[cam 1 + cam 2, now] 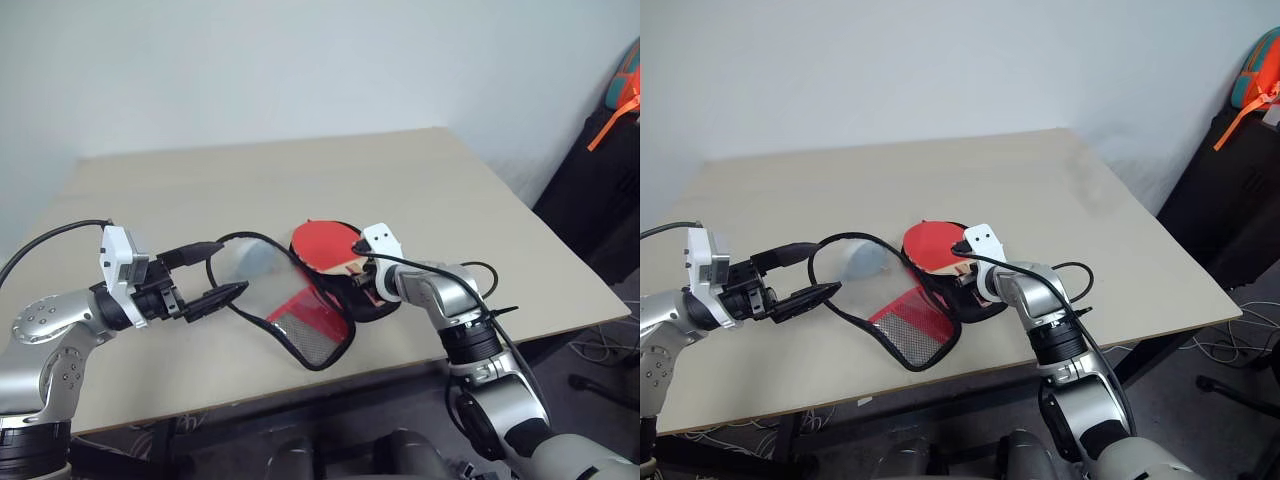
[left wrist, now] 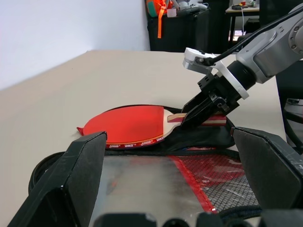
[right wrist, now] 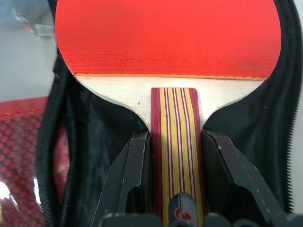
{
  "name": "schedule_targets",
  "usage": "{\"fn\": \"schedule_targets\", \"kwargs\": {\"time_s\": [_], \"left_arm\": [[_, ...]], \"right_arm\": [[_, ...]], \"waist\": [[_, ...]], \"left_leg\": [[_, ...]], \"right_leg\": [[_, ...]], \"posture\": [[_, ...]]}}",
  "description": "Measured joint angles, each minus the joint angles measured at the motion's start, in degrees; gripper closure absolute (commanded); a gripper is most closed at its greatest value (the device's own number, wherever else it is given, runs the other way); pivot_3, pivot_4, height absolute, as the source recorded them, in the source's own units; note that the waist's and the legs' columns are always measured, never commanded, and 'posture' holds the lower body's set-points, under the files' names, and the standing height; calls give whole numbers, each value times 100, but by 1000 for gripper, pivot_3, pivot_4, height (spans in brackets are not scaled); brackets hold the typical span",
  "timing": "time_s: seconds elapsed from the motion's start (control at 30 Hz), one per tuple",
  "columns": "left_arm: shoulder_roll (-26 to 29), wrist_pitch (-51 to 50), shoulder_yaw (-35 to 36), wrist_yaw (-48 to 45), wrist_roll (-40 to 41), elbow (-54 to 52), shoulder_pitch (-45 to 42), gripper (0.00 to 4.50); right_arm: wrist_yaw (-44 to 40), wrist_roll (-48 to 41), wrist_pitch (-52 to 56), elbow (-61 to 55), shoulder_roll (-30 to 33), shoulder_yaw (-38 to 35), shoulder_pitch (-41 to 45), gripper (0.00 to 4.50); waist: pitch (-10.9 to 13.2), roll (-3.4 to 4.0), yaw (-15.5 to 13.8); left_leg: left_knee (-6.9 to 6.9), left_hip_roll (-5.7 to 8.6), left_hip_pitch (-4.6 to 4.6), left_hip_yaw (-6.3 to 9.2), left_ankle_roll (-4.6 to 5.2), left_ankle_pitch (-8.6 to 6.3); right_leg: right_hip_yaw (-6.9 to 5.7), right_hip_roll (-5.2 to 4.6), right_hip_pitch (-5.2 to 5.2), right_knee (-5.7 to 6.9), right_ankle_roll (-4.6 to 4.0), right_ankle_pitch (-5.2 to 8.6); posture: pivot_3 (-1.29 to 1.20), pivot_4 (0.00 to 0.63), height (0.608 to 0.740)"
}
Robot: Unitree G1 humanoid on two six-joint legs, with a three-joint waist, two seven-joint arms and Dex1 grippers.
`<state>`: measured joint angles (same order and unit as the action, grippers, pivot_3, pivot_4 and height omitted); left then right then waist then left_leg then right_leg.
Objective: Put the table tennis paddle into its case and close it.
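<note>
The table tennis paddle (image 3: 165, 42) is lying red face up over the lower half of the case (image 1: 300, 315), its blade resting on the black lining and its striped handle pointing toward me. I am seeing my right gripper (image 3: 173, 189) clamping that handle from both sides, the two black fingers (image 3: 137, 170) pressing flat against the wood. From the left wrist view the same grip is showing: the right gripper (image 2: 201, 111) is pinching the handle just above the case's black edge. The case is sitting open on the tan table (image 1: 450, 190), one half under the paddle, the other half with the mesh pocket tilting up toward my left side. My left gripper (image 1: 215, 295) is standing spread wide, its fingers (image 2: 78, 170) straddling the raised mesh half, though I cannot tell whether they are touching it.
</note>
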<state>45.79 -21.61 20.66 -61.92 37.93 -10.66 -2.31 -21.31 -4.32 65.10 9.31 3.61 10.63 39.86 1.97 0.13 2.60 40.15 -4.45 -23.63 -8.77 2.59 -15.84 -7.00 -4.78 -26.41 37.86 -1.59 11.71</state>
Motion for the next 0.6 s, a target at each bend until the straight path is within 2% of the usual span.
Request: {"fn": "schedule_targets", "kwargs": {"time_s": [0.3, 0.6], "left_arm": [[0, 0, 0, 0, -1, 2, -12, 0], [0, 1, 0, -2, -9, 4, -15, 0]], "right_arm": [[90, 1, 4, -7, 43, 90, -52, 3332], [354, -5, 50, 46, -299, 37, -15, 3332]], "waist": [[-1, -1, 2], [-1, -2, 5]], "left_leg": [[0, 0, 1, -1, 0, 0], [0, 0, 1, -2, -1, -1]], "right_leg": [[0, 3, 0, 0, 0, 0], [1, 7, -2, 0, 0, 0]], "posture": [[0, 0, 706], [0, 0, 706]]}}
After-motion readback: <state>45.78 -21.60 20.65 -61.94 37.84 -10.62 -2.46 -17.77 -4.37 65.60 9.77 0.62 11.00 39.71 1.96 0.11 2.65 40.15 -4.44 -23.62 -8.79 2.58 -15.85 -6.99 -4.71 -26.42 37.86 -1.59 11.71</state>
